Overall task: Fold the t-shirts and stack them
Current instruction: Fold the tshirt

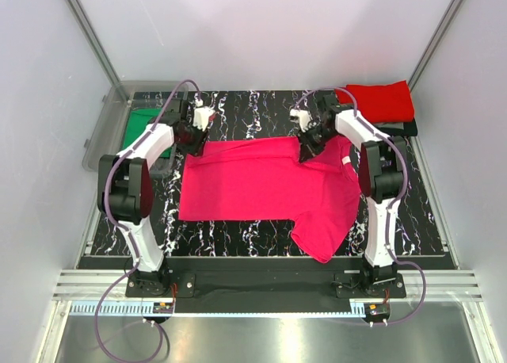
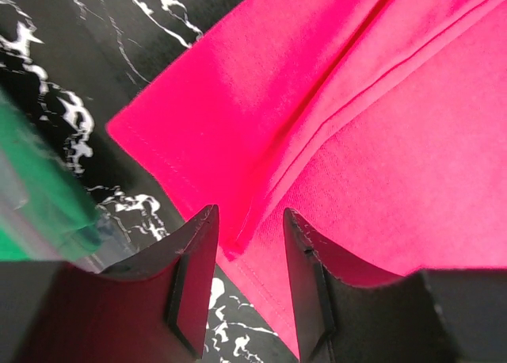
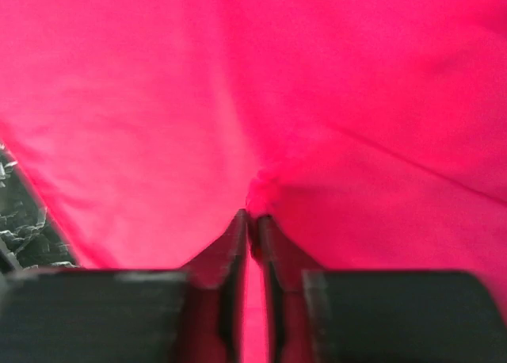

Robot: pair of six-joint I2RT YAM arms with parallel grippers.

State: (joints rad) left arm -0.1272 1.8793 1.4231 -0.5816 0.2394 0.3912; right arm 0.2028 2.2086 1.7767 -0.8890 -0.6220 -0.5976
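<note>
The magenta-pink t-shirt [image 1: 261, 185] lies spread on the black marbled mat, one sleeve hanging toward the near right. My left gripper [image 1: 192, 135] is open at the shirt's far left corner; in the left wrist view its jaws straddle the hemmed corner [image 2: 238, 240] without closing on it. My right gripper [image 1: 307, 147] is shut on a pinch of the pink cloth [image 3: 257, 192] at the far edge, right of centre. A folded red t-shirt [image 1: 382, 101] lies at the far right. The green t-shirt [image 1: 144, 125] lies in the clear bin at the far left.
The clear plastic bin [image 1: 103, 137] stands on the far left part of the mat, close to my left gripper; it also shows in the left wrist view [image 2: 32, 212]. A dark folded cloth [image 1: 400, 128] lies under the red shirt. The black marbled mat [image 1: 253, 109] covers the work area.
</note>
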